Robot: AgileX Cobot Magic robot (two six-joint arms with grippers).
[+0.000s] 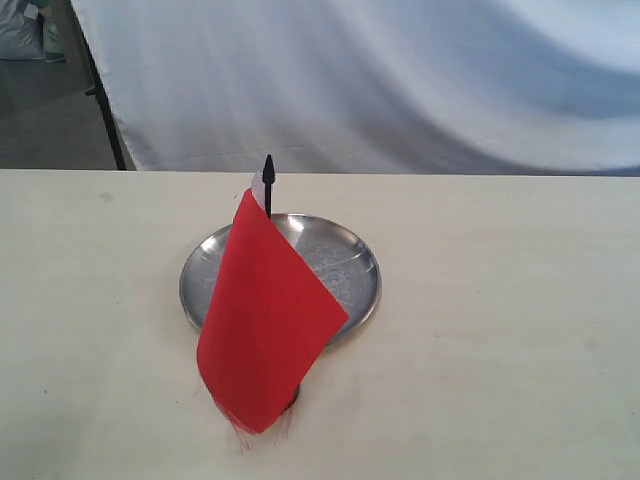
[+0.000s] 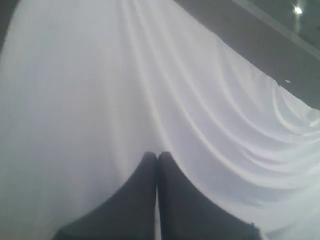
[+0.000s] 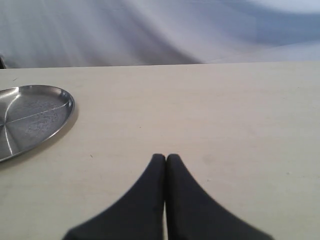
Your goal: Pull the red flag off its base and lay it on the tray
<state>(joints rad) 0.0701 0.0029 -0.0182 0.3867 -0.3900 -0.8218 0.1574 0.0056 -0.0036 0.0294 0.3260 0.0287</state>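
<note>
The red flag (image 1: 265, 320) stands upright at the middle of the table, its cloth hanging down with a frayed lower edge and its black pointed tip (image 1: 268, 168) on top. Its base is almost wholly hidden behind the cloth. Just behind the flag lies the silver tray (image 1: 340, 265), which the right wrist view also catches as the tray (image 3: 30, 117) at one side. My left gripper (image 2: 158, 156) is shut on nothing and faces only white cloth. My right gripper (image 3: 166, 158) is shut and empty above bare table. Neither gripper shows in the exterior view.
The pale wooden table (image 1: 500, 330) stretches wide on both sides of the flag. A white draped sheet (image 1: 350, 80) hangs behind its far edge, with a black stand leg (image 1: 105, 110) at the back left.
</note>
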